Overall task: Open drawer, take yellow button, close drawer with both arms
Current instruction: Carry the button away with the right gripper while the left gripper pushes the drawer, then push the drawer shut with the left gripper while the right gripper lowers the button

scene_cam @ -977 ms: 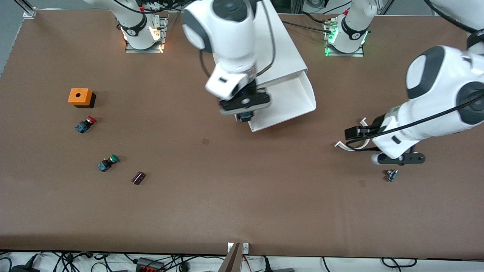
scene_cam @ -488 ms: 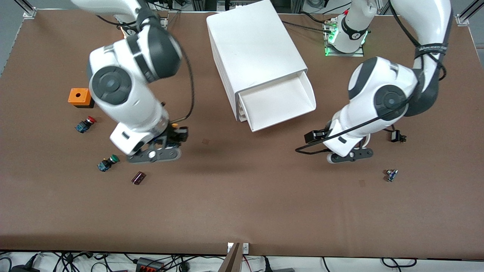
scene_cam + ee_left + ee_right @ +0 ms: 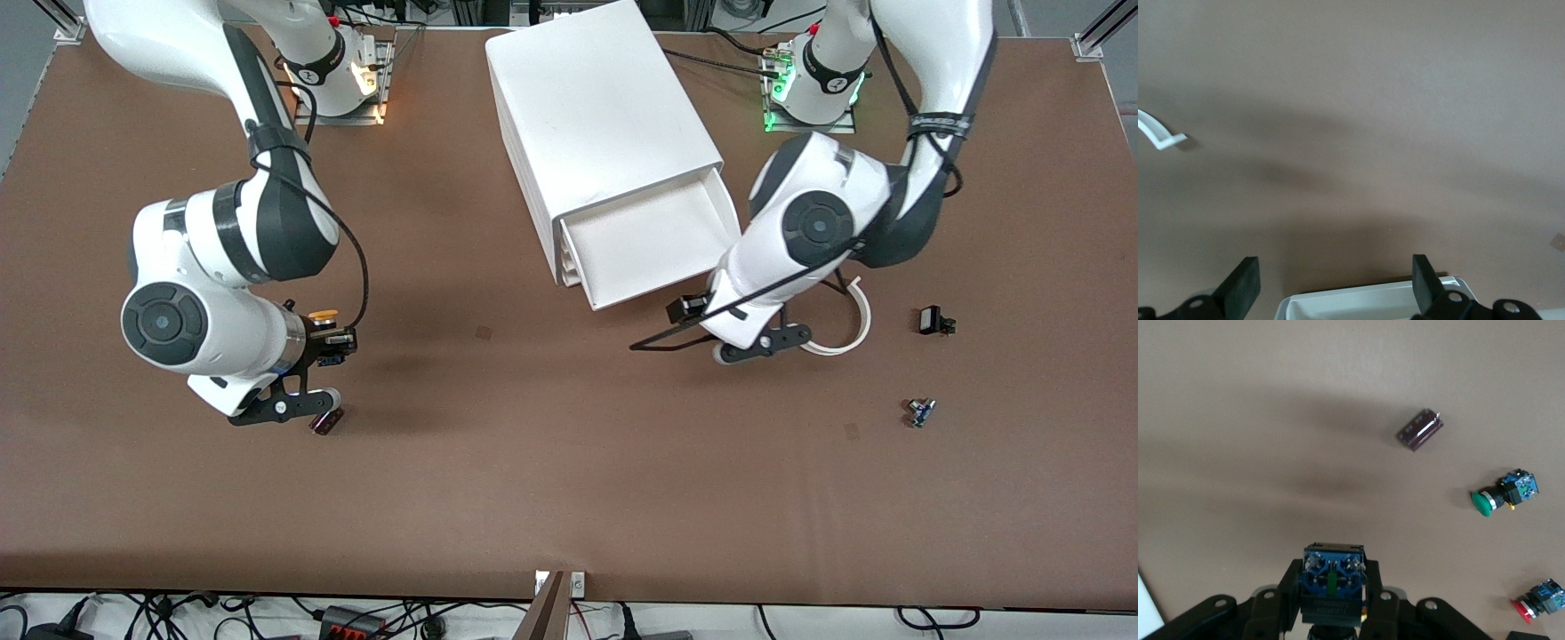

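The right gripper [image 3: 1333, 600] held the orange-capped button [image 3: 324, 316] clenched above the table, near the green-capped button [image 3: 1503, 495]. The left gripper [image 3: 1335, 290], fingers spread, hovered at the open drawer [image 3: 653, 244]; a misaligned push might jam it.

Brown table [image 3: 569, 462], white cabinet [image 3: 596, 107], dark capacitor [image 3: 1420, 430], green button [image 3: 1503, 495], red button [image 3: 1538, 603], white curved strip [image 3: 846, 333]

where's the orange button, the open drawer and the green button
orange button [image 3: 322, 315], front view, its orange cap, held in the right tool
open drawer [image 3: 653, 240], front view, its bare white floor
green button [image 3: 1485, 503], right wrist view, its green cap
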